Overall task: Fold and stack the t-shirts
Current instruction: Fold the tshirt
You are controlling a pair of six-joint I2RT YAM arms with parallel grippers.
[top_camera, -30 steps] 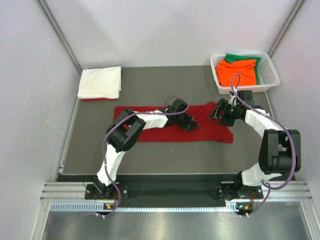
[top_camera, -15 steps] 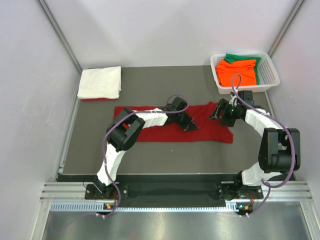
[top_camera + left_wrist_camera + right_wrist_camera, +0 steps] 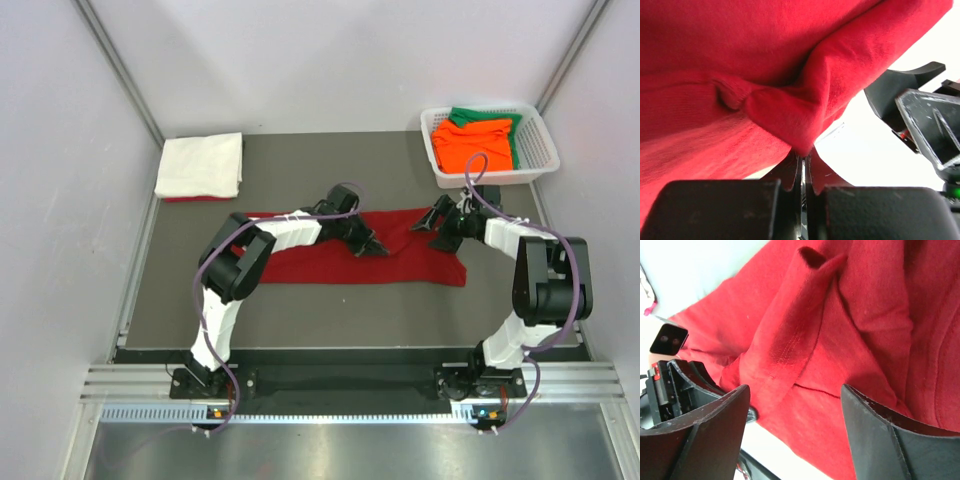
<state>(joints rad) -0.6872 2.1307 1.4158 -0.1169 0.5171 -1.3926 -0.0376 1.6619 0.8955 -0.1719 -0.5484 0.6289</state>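
Observation:
The dark red t-shirt [image 3: 330, 262] lies as a long folded strip across the middle of the mat. My left gripper [image 3: 372, 248] sits on its middle; in the left wrist view [image 3: 802, 155] its jaws are shut on a pinched fold of the dark red t-shirt [image 3: 740, 65]. My right gripper [image 3: 428, 222] is open at the shirt's right end, its fingers [image 3: 705, 435] spread over the red cloth [image 3: 840, 340]. A folded white t-shirt [image 3: 200, 165] lies at the back left over a red one. Orange [image 3: 472, 143] and green [image 3: 480, 116] t-shirts lie in the basket.
The white lattice basket [image 3: 540, 160] stands at the back right corner of the dark mat [image 3: 300, 310]. Grey walls close in the left, back and right sides. The metal rail with both arm bases [image 3: 340, 385] runs along the near edge.
My left gripper has shifted slightly back and left while holding the cloth, and the arm has swung toward the far edge. My right gripper has moved a little back and left at the shirt's right end.

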